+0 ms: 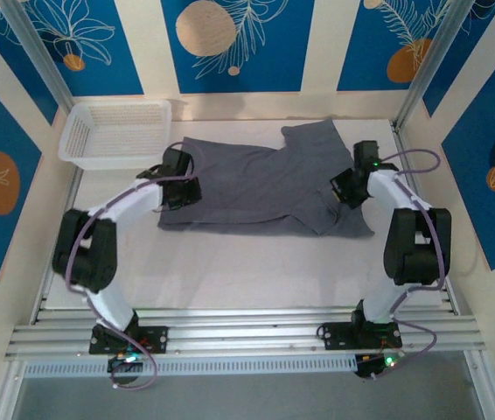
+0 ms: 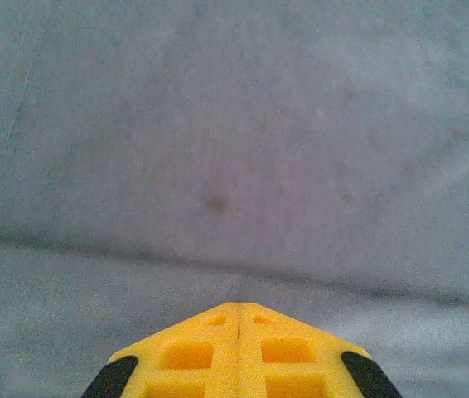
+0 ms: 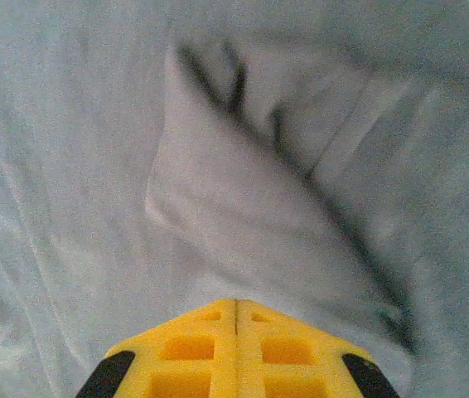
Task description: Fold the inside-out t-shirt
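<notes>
A white mesh basket stood at the far left corner of the table. Its mesh floor lay in plain sight from wall to wall, and its near right corner was just beside the far left edge of the cloth.

The inside-out t-shirt, dark grey, lay spread across the middle of the table. One sleeve reached toward the far right, and a folded flap lay along its near right part. From above, the left gripper sat over the shirt's left edge, and the right gripper sat over its right side, so the garment stretched between the two.

In the left wrist view, the left gripper pointed down at smooth grey cloth crossed by one long shallow crease. Its yellow fingers were pressed together with only a thin seam between them. The tips were raised above the fabric, but I could not tell whether any cloth was caught between them.

In the right wrist view, the right gripper was likewise closed tight, its yellow fingers meeting at a hairline. A raised, shadow-edged fold of the shirt widened down the picture and ran past the tips to the lower right.
</notes>
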You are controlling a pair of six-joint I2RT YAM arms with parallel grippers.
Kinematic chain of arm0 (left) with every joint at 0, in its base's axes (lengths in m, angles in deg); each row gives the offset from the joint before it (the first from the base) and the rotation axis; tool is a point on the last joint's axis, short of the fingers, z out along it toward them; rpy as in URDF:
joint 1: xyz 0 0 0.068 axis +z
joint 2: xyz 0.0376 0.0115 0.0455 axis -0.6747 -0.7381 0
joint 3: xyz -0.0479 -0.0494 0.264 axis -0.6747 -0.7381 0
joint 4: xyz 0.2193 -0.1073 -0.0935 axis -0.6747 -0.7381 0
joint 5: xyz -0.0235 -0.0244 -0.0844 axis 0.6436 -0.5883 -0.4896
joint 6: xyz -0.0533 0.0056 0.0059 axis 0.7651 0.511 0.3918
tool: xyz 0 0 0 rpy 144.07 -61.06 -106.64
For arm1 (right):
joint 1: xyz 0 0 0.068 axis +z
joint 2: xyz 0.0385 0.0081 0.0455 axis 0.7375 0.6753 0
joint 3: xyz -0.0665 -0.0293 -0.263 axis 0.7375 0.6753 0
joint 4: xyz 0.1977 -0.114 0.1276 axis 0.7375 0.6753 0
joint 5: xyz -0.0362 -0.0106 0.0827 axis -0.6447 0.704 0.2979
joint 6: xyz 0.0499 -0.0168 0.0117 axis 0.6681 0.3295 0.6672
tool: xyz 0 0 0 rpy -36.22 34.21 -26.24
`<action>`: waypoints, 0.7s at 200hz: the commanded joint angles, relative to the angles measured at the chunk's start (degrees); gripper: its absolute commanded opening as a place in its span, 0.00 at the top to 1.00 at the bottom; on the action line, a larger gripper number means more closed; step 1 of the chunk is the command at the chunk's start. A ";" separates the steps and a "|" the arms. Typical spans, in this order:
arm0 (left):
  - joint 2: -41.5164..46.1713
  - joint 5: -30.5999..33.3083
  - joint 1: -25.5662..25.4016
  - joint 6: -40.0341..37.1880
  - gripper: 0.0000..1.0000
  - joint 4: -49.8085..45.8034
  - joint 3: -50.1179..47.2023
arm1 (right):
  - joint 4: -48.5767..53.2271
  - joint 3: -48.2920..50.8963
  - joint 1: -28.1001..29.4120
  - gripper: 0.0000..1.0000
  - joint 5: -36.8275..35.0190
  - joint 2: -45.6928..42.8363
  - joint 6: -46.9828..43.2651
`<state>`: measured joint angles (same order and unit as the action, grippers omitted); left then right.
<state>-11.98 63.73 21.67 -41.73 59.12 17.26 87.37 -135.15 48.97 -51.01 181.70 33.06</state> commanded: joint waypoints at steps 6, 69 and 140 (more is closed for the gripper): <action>-7.88 3.77 -0.10 -0.37 1.00 -2.42 5.07 | -3.35 4.18 6.86 1.00 -1.39 2.62 0.22; -6.10 1.24 -0.44 3.06 1.00 3.41 -11.89 | 2.07 9.61 11.08 0.99 -4.90 2.26 -1.88; 29.45 4.34 -5.31 15.39 1.00 1.45 -42.26 | 8.47 26.64 12.87 0.92 -6.11 -13.53 -3.18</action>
<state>7.21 65.06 18.77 -32.62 70.58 -17.76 89.07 -114.62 61.98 -54.88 173.25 29.85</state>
